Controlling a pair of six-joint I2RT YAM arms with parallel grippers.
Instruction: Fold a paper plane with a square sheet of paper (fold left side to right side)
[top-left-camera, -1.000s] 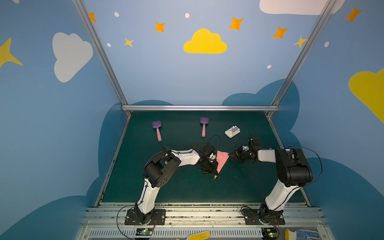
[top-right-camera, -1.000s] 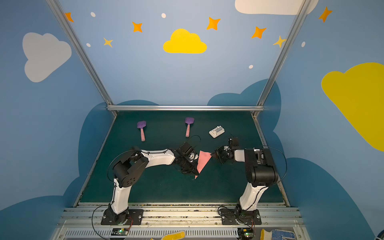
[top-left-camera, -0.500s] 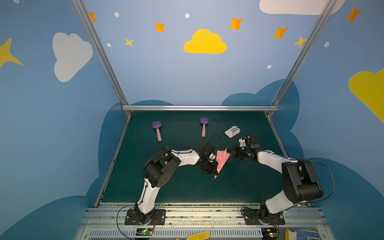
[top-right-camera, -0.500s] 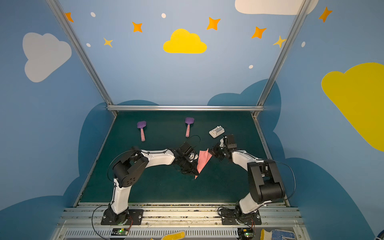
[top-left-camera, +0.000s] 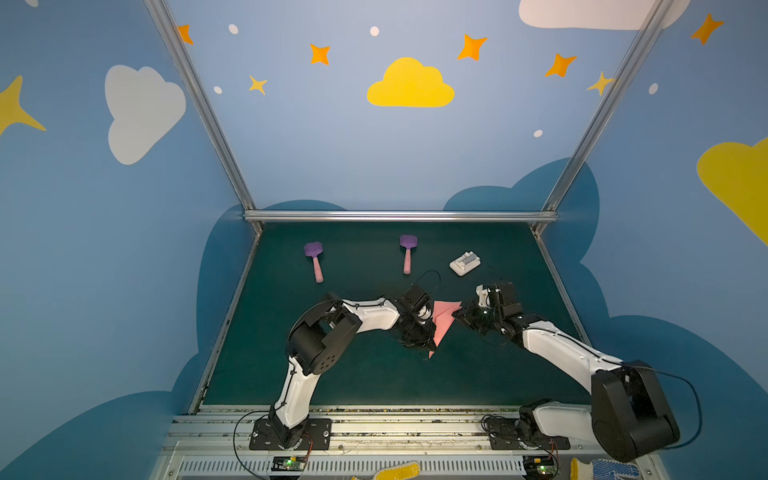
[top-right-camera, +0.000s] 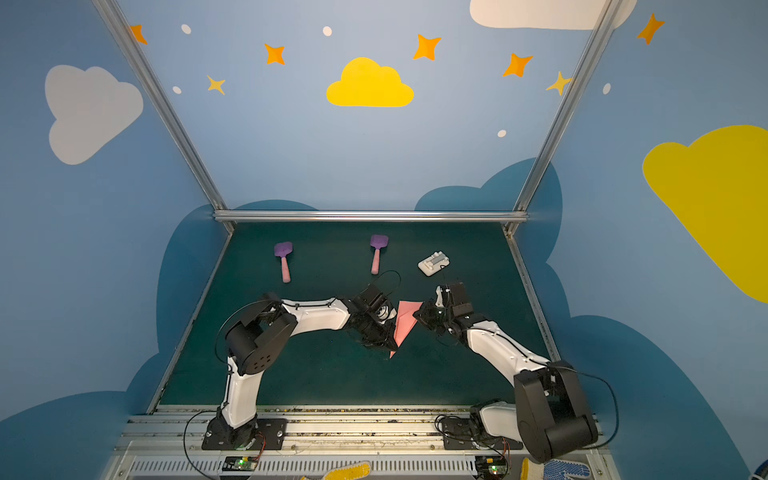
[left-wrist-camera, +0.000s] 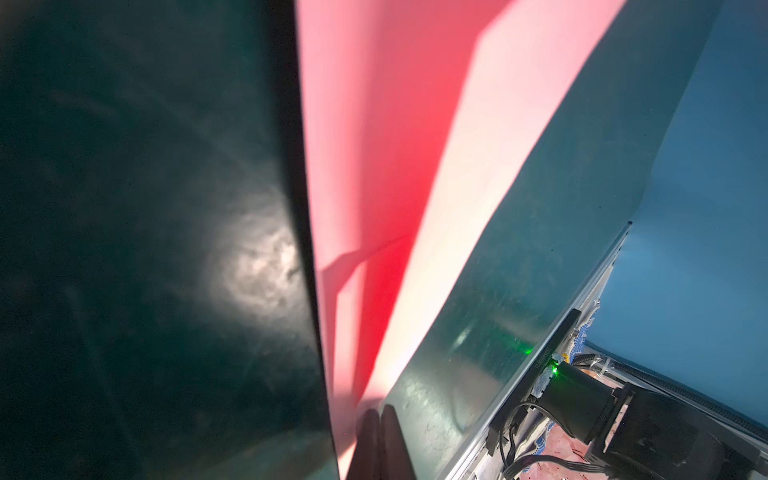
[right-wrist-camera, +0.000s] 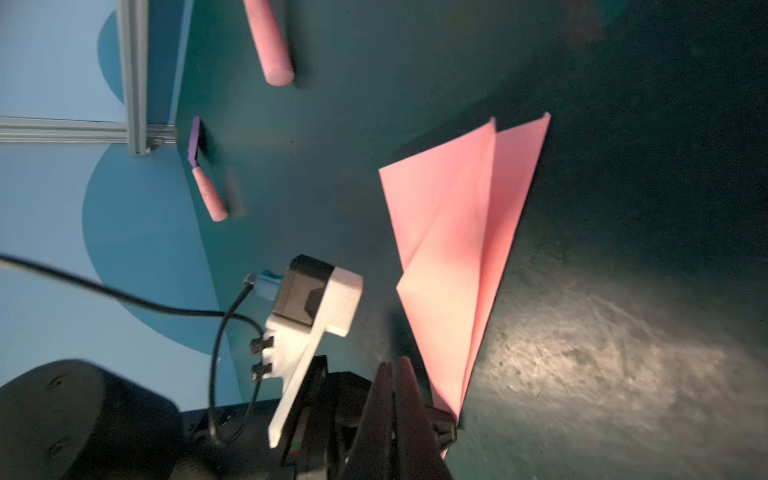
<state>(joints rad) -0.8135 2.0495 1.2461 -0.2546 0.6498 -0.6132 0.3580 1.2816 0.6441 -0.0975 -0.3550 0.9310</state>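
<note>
On the dark green surface (top-left-camera: 353, 374), far on the left, lies a purple spatula (top-left-camera: 313, 259) with a pink handle. A second spatula (top-left-camera: 407, 255) of the same kind lies further right, at about the same depth. Both are well apart from the arms.

Nearer the front, the left gripper (top-left-camera: 422, 338) reaches in from the left and sits low against the left edge of the paper plane (top-left-camera: 442, 322). In the left wrist view its fingers (left-wrist-camera: 374, 436) are pressed together at the narrow end of the pink paper. Whether any paper is pinched between them cannot be told.

The paper plane lies in the middle of the surface between the two grippers, in both top views. It is a creased pink dart, its wide end towards the back wall and its pointed nose towards the front rail.

Just beside its right wing corner is the right gripper (top-left-camera: 459, 316). In the right wrist view it (right-wrist-camera: 395, 370) is closed with nothing between its fingers, close to the paper's edge.

Behind it, towards the back right, sits a small white block (top-left-camera: 464, 263).
</note>
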